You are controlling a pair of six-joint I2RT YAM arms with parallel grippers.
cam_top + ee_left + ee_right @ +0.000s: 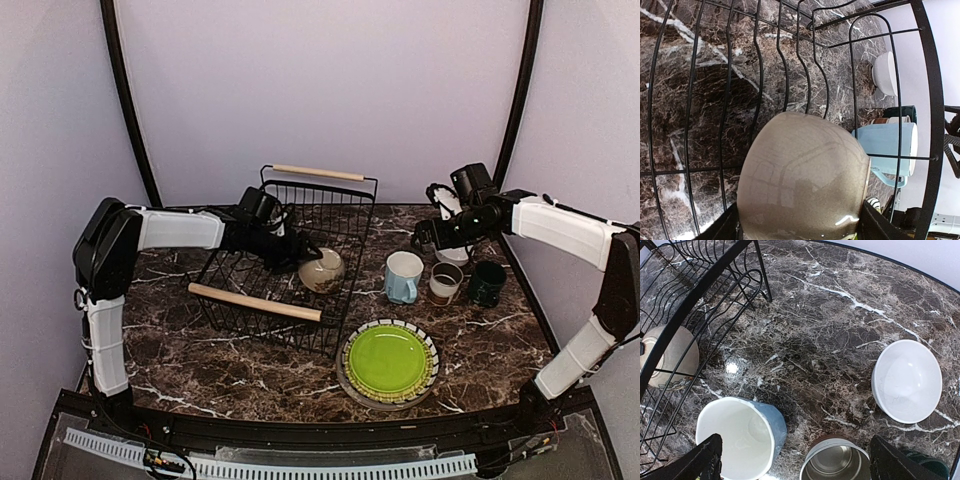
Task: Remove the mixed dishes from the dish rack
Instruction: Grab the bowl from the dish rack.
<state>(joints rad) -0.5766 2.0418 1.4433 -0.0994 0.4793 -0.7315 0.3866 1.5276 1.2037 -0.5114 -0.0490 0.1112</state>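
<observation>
Looking down from the top camera: the dish rack (335, 215) sits left of centre on the dark marble tabletop (240, 375), turned at an angle. One cream bowl (322, 270) is inside it, by the right end of the near wooden handle (255, 301). Outside the rack, to its right, a light blue mug (403, 277), a brown-white cup (445, 283) and a dark green mug (487, 283) stand in a row. Nearer the arms, a lime-green plate is stacked on the striped plate (432, 343). The white bowl (906, 381) is mostly hidden under the right arm from above; the right wrist camera shows it whole, upright, apart from the cup. The left wrist camera also shows the grip. The left claw (298, 256) is inside the rack with its fingers (724, 227) spread wide, one against each side of the cream bowl, which is tipped with its outer wall toward the lens. The right claw (424, 238) hangs above the mugs, fingers (702, 460) far apart, holding and touching nothing.
</observation>
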